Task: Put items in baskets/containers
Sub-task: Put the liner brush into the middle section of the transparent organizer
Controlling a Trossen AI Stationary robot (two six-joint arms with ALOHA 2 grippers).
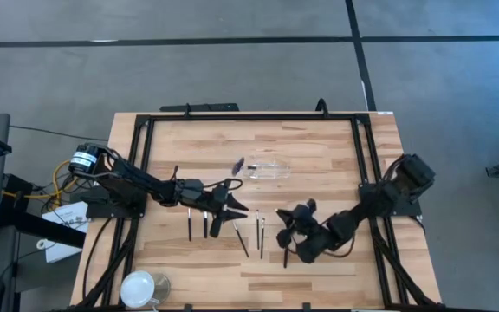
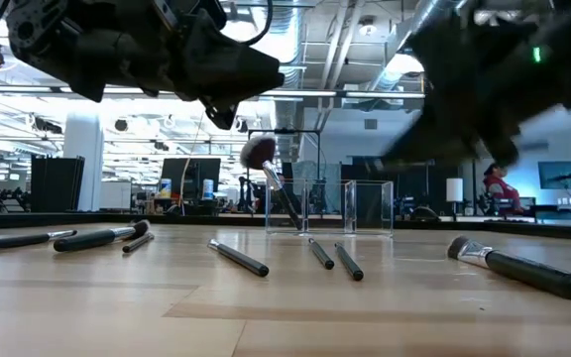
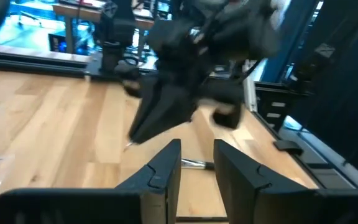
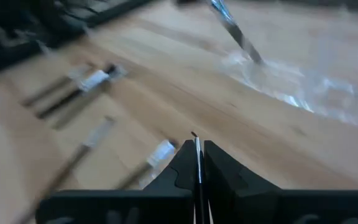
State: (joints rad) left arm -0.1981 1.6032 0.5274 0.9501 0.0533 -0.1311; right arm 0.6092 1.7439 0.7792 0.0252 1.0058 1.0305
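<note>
A clear plastic tray (image 1: 267, 169) stands at the table's far middle, and one brush (image 1: 238, 164) leans in it, bristle head up over its left end (image 2: 259, 151). Several slim dark brushes (image 1: 204, 224) lie flat on the table's near middle. My left gripper (image 3: 197, 163) hovers open and empty above them (image 1: 236, 206). My right gripper (image 4: 197, 149) is just to its right (image 1: 284, 218), shut on a slim brush (image 4: 196, 144), and is raised off the table. My right gripper pinches a thin silvery brush handle (image 4: 197, 163) between its two fingers. The handle lies along the fingers, and its end (image 4: 194, 134) sticks out just past the tips. The fingers slant down toward the table's left side. The rest of the brush is hidden by the gripper.
A round white cup (image 1: 139, 287) stands at the near left corner. A thick brush (image 2: 516, 266) lies at the right in the low view. Black frame rails (image 1: 145, 130) run along the table's sides. Bare wood lies right of the tray.
</note>
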